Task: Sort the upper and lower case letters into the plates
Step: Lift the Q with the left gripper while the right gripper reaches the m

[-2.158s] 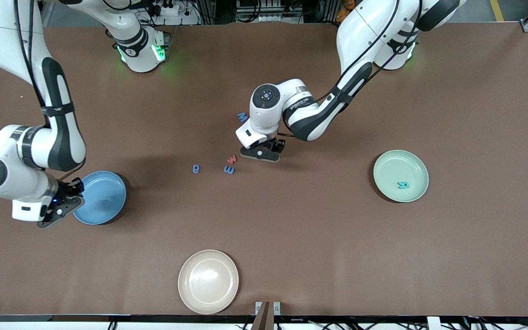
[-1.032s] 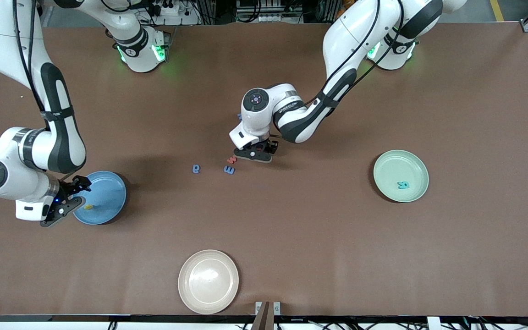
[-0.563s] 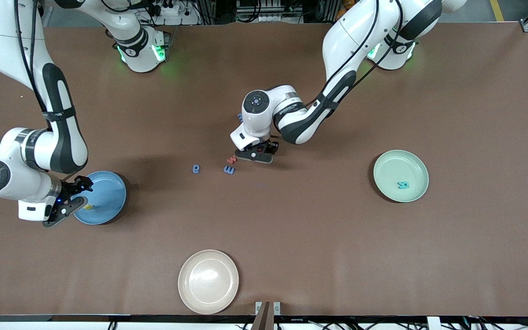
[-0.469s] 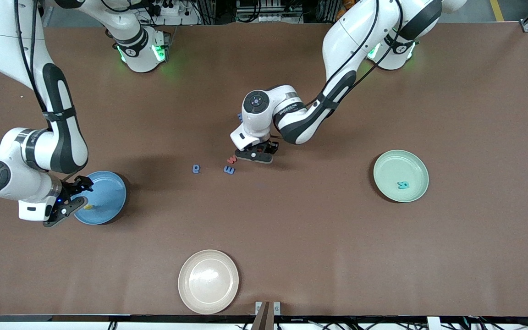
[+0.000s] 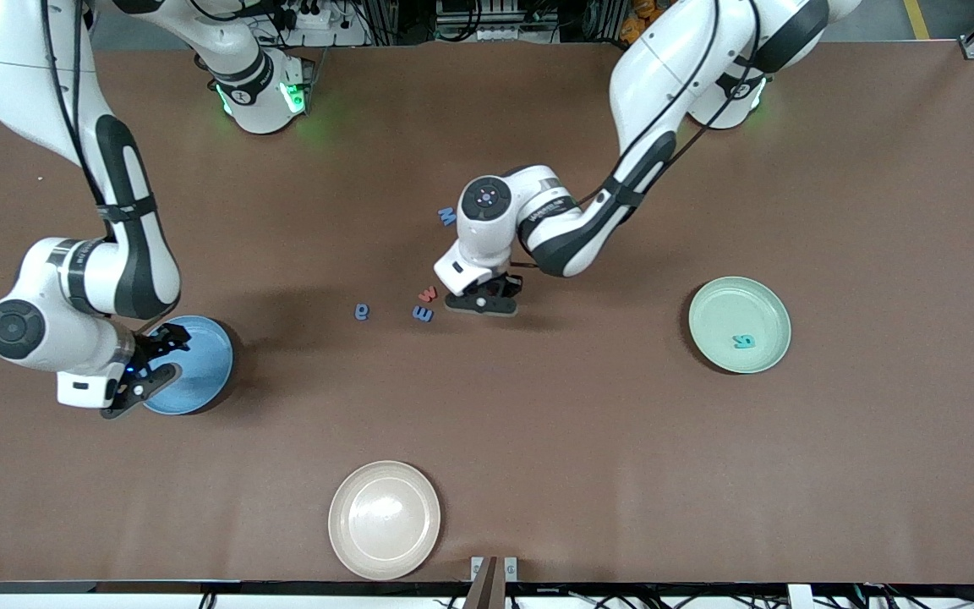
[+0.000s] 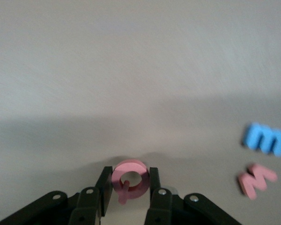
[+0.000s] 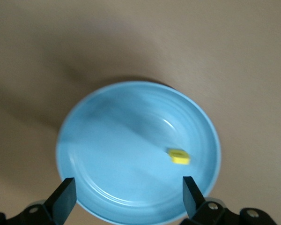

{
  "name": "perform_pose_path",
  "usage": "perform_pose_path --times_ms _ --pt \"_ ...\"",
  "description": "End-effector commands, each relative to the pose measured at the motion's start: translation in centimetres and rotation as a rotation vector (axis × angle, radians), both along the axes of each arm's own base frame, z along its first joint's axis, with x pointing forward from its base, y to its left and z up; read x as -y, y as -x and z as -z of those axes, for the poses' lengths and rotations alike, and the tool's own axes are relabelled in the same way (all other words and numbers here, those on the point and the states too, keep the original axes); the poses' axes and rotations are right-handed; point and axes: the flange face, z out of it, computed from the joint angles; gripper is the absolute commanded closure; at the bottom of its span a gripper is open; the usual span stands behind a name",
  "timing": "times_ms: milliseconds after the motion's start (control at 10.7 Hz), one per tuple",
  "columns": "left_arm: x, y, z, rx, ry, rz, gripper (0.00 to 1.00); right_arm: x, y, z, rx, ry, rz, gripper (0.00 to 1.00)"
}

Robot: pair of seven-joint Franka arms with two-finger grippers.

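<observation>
Nearest the front camera, at the brown surface's [image 5: 538, 440] nine o'clock, the right gripper [image 7: 129, 199], fingers wide apart, hovers over the round blue plate [image 7: 107, 140] now holding a small yellow foam letter [image 7: 179, 156], while at centre the left gripper [image 6: 129, 187] has just clamped a pink foam Q [image 6: 128, 179], so one letter is sorted and another is ready to carry.

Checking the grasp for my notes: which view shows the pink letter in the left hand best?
The left wrist view: the pink letter sits clamped between the left hand's fingers, shape plain. In the front view the left hand and wrist cover it. The right wrist view shows only the blue plate and a yellow letter.
</observation>
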Motion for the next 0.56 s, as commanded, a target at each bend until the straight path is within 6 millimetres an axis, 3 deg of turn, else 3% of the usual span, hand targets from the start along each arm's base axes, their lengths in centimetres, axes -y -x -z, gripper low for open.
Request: perform_pose_path --times_ms 0,94,282,469 --pt "-6.0 -4.2 -6.7 0.024 -0.069 -0.109 1.00 -5.1 0.3 -0.2 -0.014 -0.038 0.053 0.00" --pt "-8.8 -5.8 -8.3 0.002 -0.102 -0.128 1.00 -8.8 0.9 -0.2 -0.042 -0.061 0.069 0.00" --pt "-12.6 -7.7 -10.7 -0.012 -0.137 -0.163 1.00 -16.6 2.5 -1.3 -0.066 -0.080 0.090 0.00" --pt "-13.8 -8.0 -11.7 -0.024 -0.165 -0.183 1.00 -24.5 4.7 -1.8 -0.058 -0.055 0.116 0.00"
